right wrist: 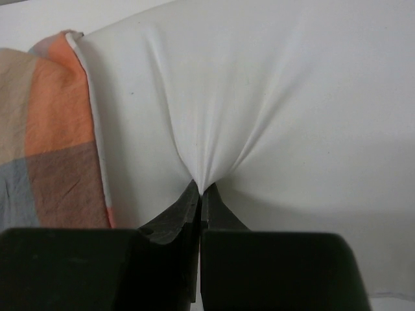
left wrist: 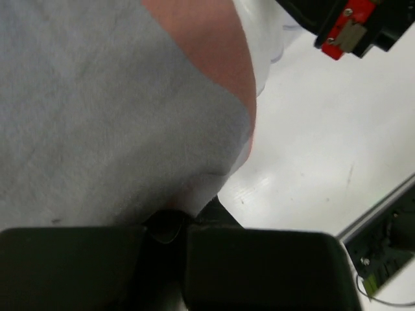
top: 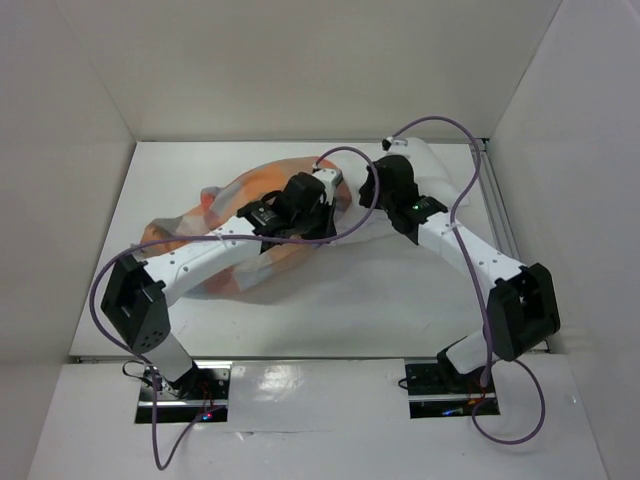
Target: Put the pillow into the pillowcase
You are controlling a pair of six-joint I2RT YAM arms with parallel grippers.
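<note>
**Top view:** table (top: 330,290) is boxed by walls (top: 90,110) on 3 sides. The pillowcase (top: 245,190) lies crumpled, w/ bare tabletop on its near side toward the arm bases. The pillow (top: 432,165) is just right of the pillowcase, tight to the far-right corner w/ little room to the side rail (top: 500,215). The left gripper (top: 322,200) sits over the pillowcase's right end, and the right gripper (top: 378,185) is just right of that. Both arms and the purple cables (top: 350,155) cross above the fabric and hide the case mouth.

**Left wrist:** fingers (left wrist: 259,259) are closed, nipping the pillowcase edge, w/ a grey check and an orange check above them. There's open table right of the pillowcase, w/ the rail at lower right. A black arm part w/ a red piece (left wrist: 347,29) hangs up right of the pillowcase.

**Right wrist:** fingers (right wrist: 175,217) are pressed together, pinching a tuck of white pillow cloth that puckers into the tips. The pillowcase's hemmed edge touches the pillow at left and overlaps it there.
</note>
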